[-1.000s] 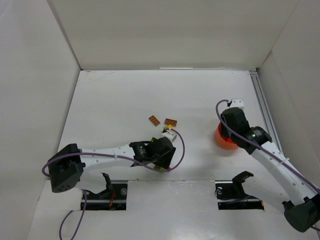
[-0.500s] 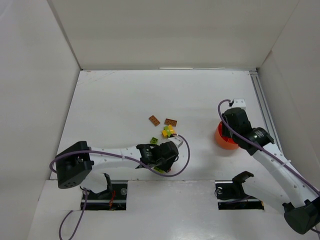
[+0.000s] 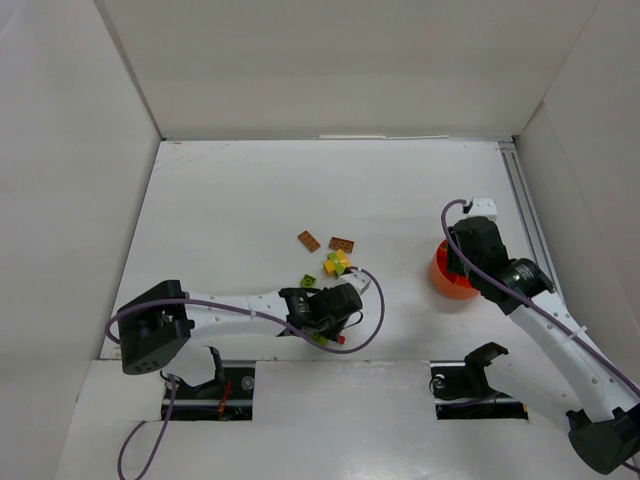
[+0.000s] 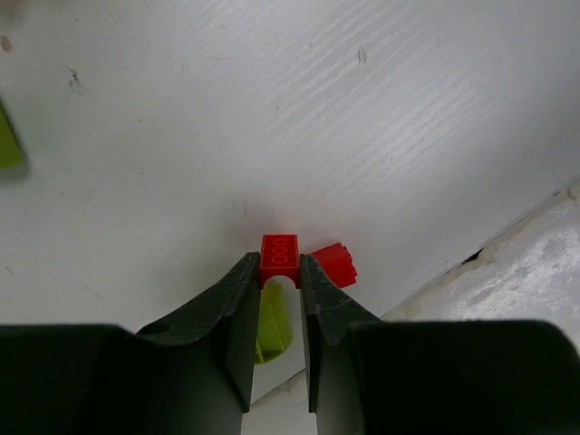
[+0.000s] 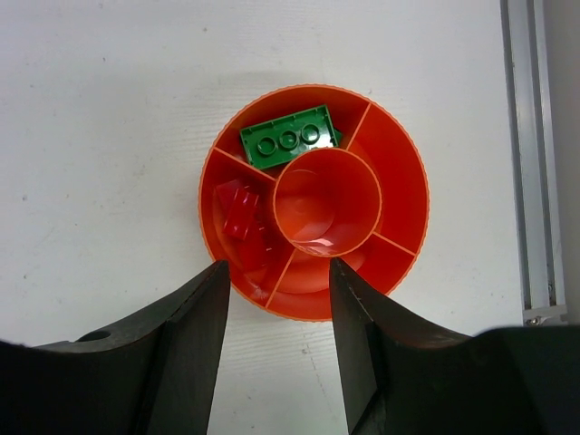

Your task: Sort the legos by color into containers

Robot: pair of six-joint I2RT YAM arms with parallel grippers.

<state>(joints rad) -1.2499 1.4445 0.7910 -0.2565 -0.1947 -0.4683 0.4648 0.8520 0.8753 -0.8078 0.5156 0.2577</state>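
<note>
- The red brick [image 4: 279,251] lies hollow side up on the white table [image 4: 272,109], close to the seam along the table's near edge. Its near end is covered by the fingertips on either side of it.
- The left gripper [image 4: 279,265] is clenched on the red brick, one finger pad against each side. It grips nothing else.
- A second red brick [image 4: 333,265] lies just beside the held one, next to the right-hand fingertip. Whether they touch cannot be determined.
- A lime green brick [image 4: 272,322] lies beneath the fingers. It shows only through the gap between them, so most of its outline is hidden.
- Another lime green piece [image 4: 7,145] is cut off by the left edge of the wrist view.
- In the overhead view the wrist of the left arm [image 3: 240,305] covers the grip point.
- The loose bricks [image 3: 337,263], yellow and green, form a small cluster just beyond that wrist. Two brown bricks [image 3: 341,244] lie farther out. All are too small there to show studs.
- The orange bowl [image 5: 399,195] stands on the right side of the table, well apart from the red brick. In the overhead view the right arm covers part of it.
- A dark green brick [image 5: 288,137] lies in the bowl's upper-left compartment.
- Red bricks [image 5: 237,210] lie in the left compartment. They blend into the bowl's colour, so their number is hard to make out.
- The right gripper [image 5: 276,267] has its jaws apart and empty, above the bowl's near rim. The bottom of the frame cuts off the finger bases.
</note>
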